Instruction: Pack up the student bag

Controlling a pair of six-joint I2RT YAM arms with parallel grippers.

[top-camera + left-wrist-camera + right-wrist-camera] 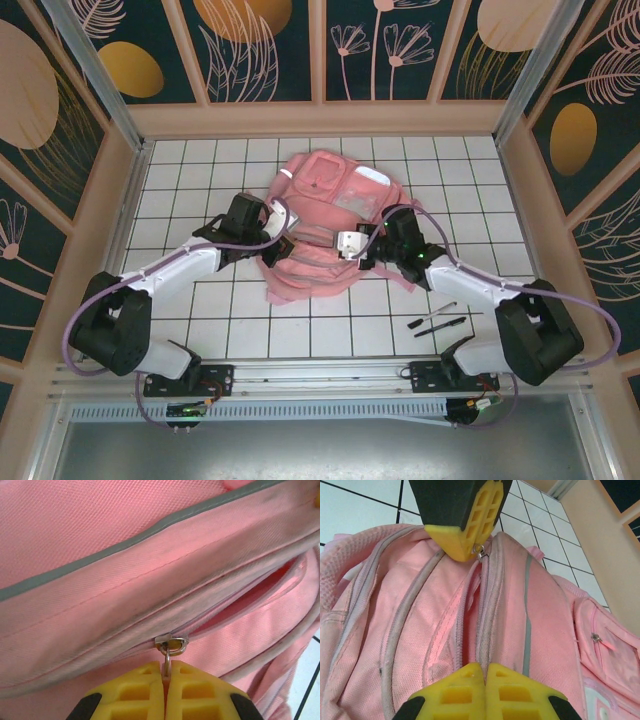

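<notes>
Lying mid-table from above, the student bag (335, 200) stretches near-left to far-right. Left wrist: the left gripper (165, 680) clamps the zip pull (168, 656). Right wrist: the right gripper (484, 672) is closed on the bag; the zip (470, 630) runs straight from it to the pull.

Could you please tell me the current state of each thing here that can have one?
student bag: lying on the table, not upright.
main zip: partly open.
left gripper: shut on the zip pull.
right gripper: shut on the student bag's edge by the zip.
pens: lying loose on the table, outside the bag.
</notes>
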